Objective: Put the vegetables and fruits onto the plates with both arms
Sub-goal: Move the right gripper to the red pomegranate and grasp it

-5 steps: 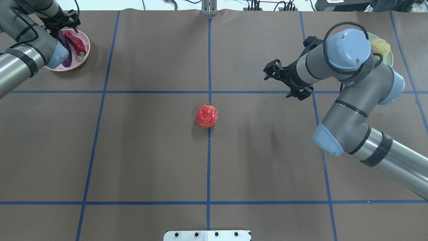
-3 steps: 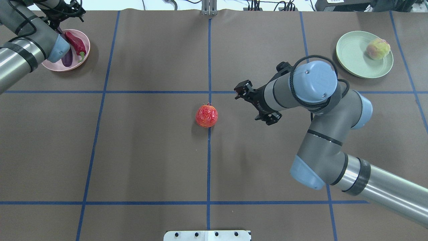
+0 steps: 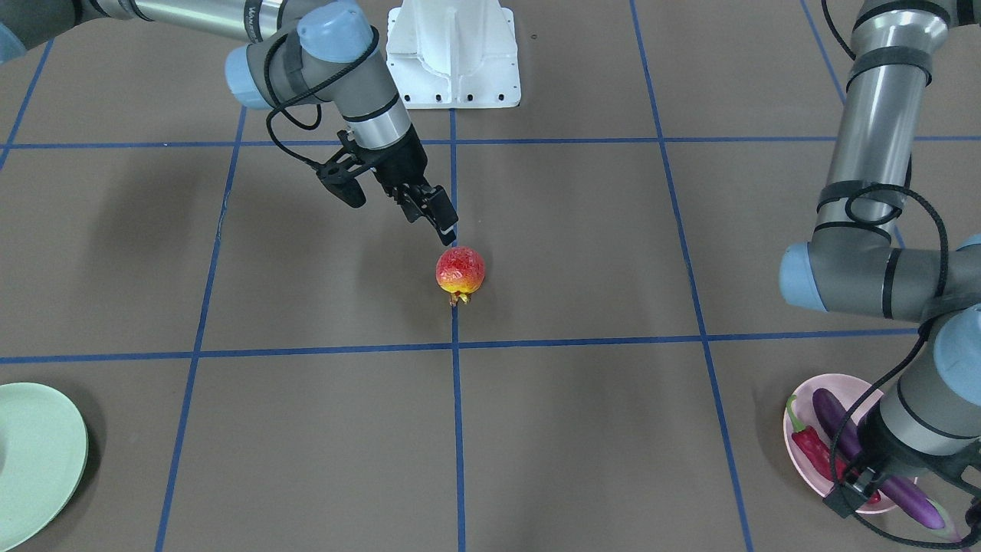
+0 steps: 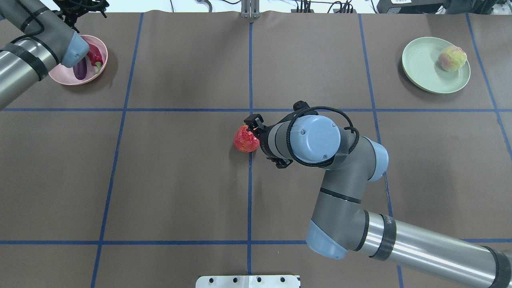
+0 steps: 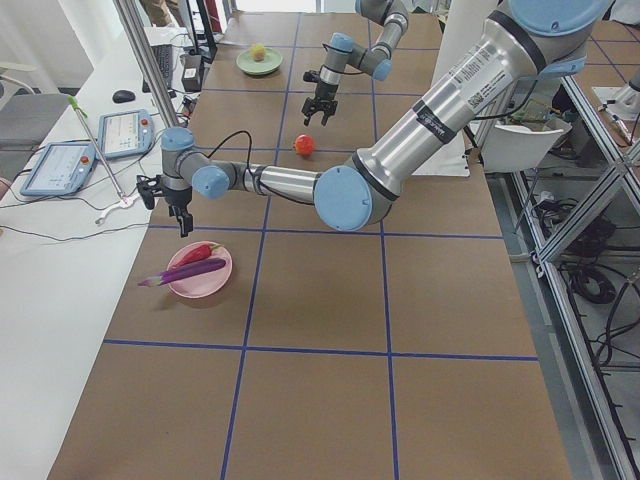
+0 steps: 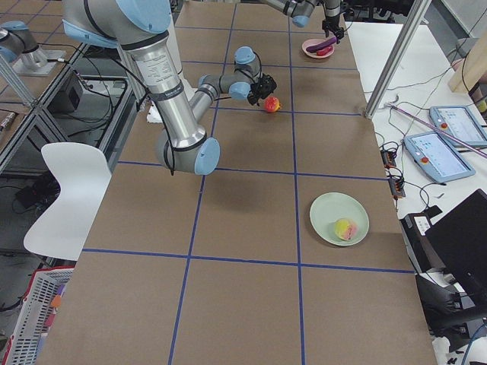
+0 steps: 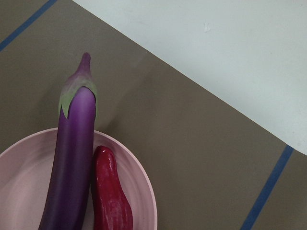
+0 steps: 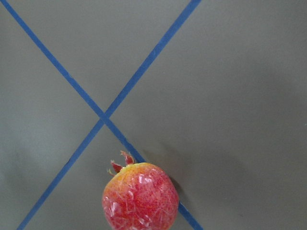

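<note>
Your table [image 4: 180,180] wears a brown cover crossed by blue tape lines [image 4: 251,60]. You have a white chair [image 6: 65,190] standing beside it, and two blue-rimmed tablets [image 5: 125,132] lie on the adjoining white bench [image 5: 50,285].

Overhead: left arm [image 4: 44,32] covers pt of pink plate [image 4: 63,77] & eggplant [image 4: 80,70]; left gripper [image 4: 82,6] cut by top edge, jaw gap unreadable. Front view: green plate [image 3: 38,452] cut at frame edge. Right wrist cam: pomegranate [image 8: 140,196] clipped at bottom.

Noted a white chair [image 6: 65,190] beside the brown table [image 6: 243,304], a tablet [image 6: 440,156] off its opposite side, blue tape [image 6: 295,173] across it.
</note>
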Motion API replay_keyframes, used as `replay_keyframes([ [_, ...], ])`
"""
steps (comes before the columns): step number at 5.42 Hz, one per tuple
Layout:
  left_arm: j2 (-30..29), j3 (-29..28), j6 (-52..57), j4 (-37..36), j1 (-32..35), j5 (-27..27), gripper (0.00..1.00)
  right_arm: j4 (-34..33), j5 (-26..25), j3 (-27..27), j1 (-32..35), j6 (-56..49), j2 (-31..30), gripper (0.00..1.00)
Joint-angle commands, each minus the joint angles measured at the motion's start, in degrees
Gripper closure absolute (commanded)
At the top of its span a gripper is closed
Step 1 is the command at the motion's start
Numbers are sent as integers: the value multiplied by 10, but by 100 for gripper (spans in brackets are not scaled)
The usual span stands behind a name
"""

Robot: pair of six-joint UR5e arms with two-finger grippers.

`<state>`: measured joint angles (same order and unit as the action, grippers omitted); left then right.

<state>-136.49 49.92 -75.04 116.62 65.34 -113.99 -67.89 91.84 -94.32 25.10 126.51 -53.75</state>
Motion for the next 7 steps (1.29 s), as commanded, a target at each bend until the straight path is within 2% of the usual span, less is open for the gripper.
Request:
replay_keyframes([
  [1, 4, 5, -2, -1, -2, 0, 0, 3, -29, 32, -5, 35, 21, 0],
  [7, 13, 5, -5, 7, -7, 1, 0, 3, -42, 88, -8, 33, 51, 0],
])
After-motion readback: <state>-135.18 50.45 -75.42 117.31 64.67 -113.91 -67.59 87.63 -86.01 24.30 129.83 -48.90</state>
